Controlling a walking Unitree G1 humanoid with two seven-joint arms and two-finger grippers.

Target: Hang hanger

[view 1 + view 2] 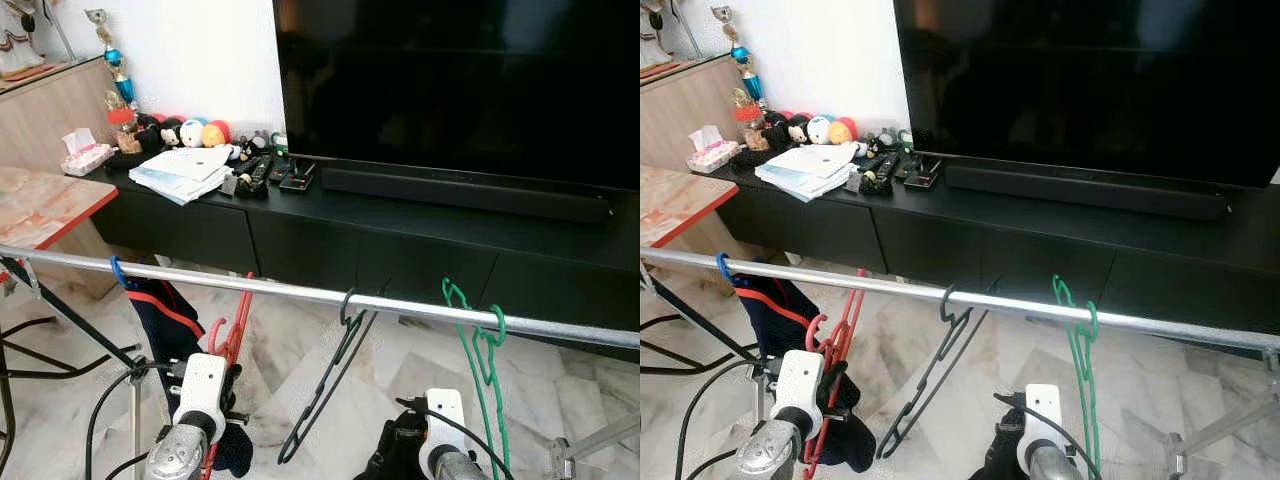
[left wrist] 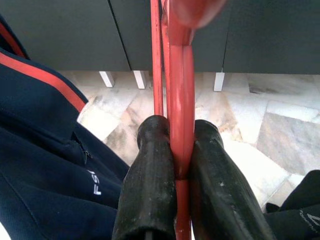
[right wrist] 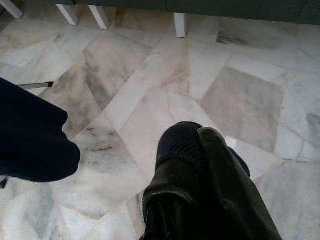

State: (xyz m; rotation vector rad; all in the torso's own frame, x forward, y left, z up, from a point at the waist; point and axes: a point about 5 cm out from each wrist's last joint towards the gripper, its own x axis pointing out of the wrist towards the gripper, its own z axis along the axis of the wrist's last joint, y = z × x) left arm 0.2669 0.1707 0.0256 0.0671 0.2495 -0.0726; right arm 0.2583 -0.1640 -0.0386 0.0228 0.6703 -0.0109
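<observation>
A silver rail (image 1: pixel 420 307) runs across in front of me. My left gripper (image 2: pixel 177 134) is shut on a red plastic hanger (image 1: pixel 236 325), which is tilted. Its curved hook (image 1: pixel 214 333) sits below the rail, and one end reaches up close to the rail. On the rail hang a black hanger (image 1: pixel 335 375), a green hanger (image 1: pixel 484 365) and a blue hanger hook (image 1: pixel 117 270) carrying a navy garment (image 1: pixel 165 320) with red trim. My right gripper (image 3: pixel 197 142) is low on the right over the marble floor, shut on a piece of dark cloth.
Behind the rail stands a long black TV console (image 1: pixel 400 240) with a large TV (image 1: pixel 460 80), papers (image 1: pixel 185 172), remotes and toys. A marble-topped table (image 1: pixel 40 205) is at the left. Rack legs (image 1: pixel 70 320) and cables (image 1: pixel 100 410) lie low on the left.
</observation>
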